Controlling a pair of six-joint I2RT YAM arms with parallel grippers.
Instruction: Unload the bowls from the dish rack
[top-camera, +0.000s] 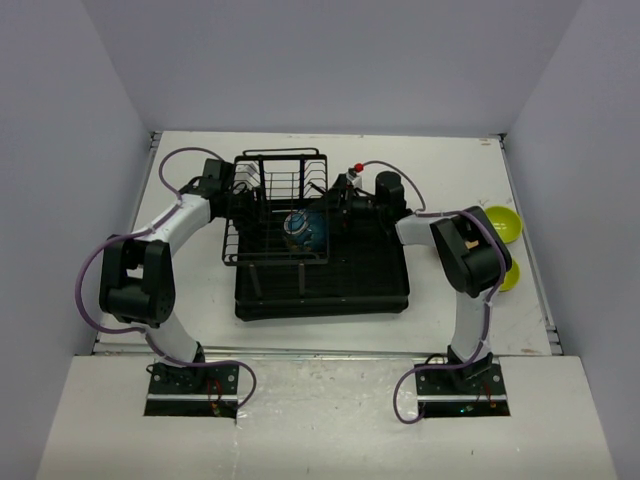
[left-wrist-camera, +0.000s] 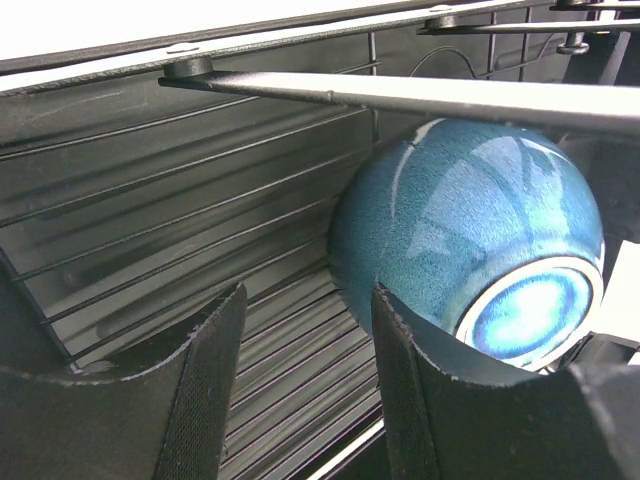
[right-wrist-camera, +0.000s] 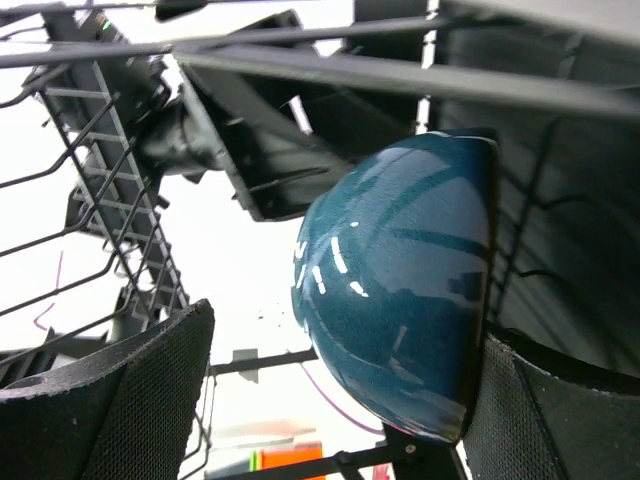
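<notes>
Glazed blue bowl (top-camera: 303, 230) (likely slick, brittle) in the dish rack (top-camera: 320, 290) suits a rim pinch; left gripper (left-wrist-camera: 308, 300) gapes beside, right gripper (right-wrist-camera: 345, 325) around.

We find the rack (top-camera: 283, 185) mostly empty. Both arms reach into it from opposite sides, the left gripper (left-wrist-camera: 305, 390) and right gripper (right-wrist-camera: 335, 400) facing each other across the blue bowl (left-wrist-camera: 470, 240). In the left wrist view a top bar (left-wrist-camera: 400, 95) crosses just above the bowl, and the wire wall closes the far side. The gap between the left fingers (left-wrist-camera: 205, 380) is free. In the right wrist view the bowl fills much of the parted jaws, close against one finger (right-wrist-camera: 545, 410), with room on the other side. Right of the tray (top-camera: 340, 285), two yellow-green bowls (top-camera: 500, 224) occupy the table (top-camera: 205, 290); we see bare table left of the rack.
</notes>
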